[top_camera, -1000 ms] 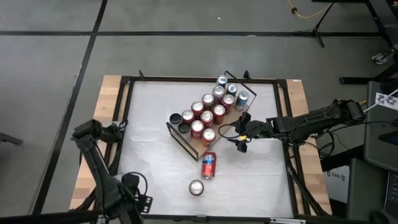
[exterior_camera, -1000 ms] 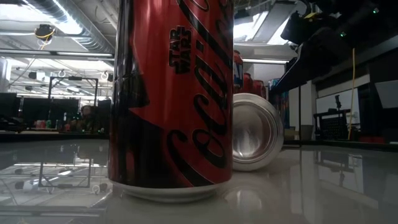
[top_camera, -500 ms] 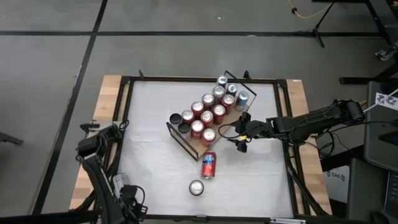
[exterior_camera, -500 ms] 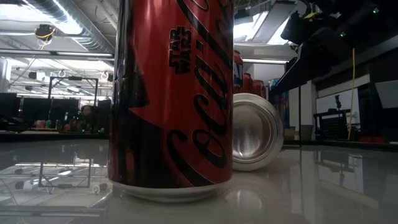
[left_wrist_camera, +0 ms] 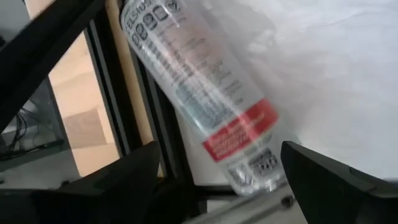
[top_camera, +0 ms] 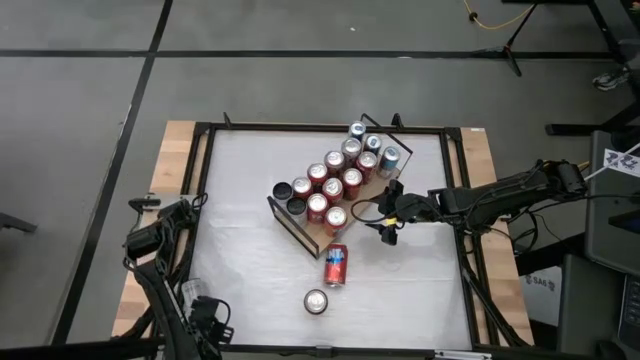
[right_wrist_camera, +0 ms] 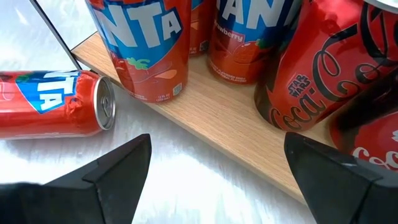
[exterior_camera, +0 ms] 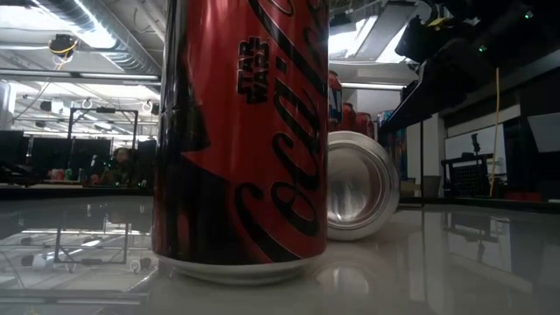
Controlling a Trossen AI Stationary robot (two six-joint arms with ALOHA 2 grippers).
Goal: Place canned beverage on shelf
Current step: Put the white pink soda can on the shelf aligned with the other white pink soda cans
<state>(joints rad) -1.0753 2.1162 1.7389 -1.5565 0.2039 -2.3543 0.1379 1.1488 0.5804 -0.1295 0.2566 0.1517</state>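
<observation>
The right gripper [top_camera: 386, 222], jaws open and empty, hovers at the shelf [top_camera: 306, 231]'s 4 o'clock edge while the fallen can [top_camera: 335, 265] lies at 6 o'clock; a careless reach could roll it or topple shelved cans.

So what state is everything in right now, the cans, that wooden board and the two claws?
Shelf: flat on the table, loaded with upright cans.
Fanta can: off the shelf, lying on its side.
Coca-Cola can: off the shelf, standing upright.
Right gripper: open, empty, beside the shelf.
Left gripper: open, empty, at the table's left edge.
</observation>
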